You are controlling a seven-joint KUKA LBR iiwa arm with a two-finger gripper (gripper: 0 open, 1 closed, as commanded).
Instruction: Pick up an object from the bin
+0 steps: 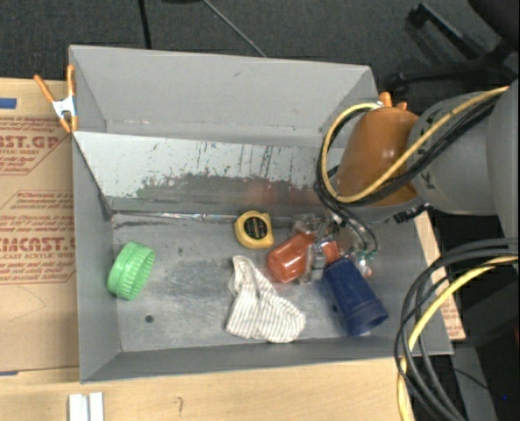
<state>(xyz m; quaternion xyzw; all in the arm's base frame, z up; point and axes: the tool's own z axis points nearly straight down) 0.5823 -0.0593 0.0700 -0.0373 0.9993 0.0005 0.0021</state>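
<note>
Down in the right half of the grey bin (93,235), with the gripper (330,244) low among a tight cluster near the back wall. Right beside it, touching or nearly so, an orange-red rounded thing (286,260). Just on the other side, a dark blue cylinder (354,300), lying tilted toward the front right corner. Cannot tell whether open or closed on anything, with so much hidden under the arm's orange cover (378,152) and cables. In front of the orange-red thing, a crumpled white striped cloth (261,312). Behind it and to the left, a round yellow tape measure (253,229). Well apart at the left, a green ribbed lid (130,271).

Looks like the reach-and-grasp step, with nothing lifted clear yet. Next, by the look of it: close firmly on one piece only, most likely the orange-red one. Then rise straight, keeping clear of the cloth's edge and the blue cylinder, without dragging either along.
</note>
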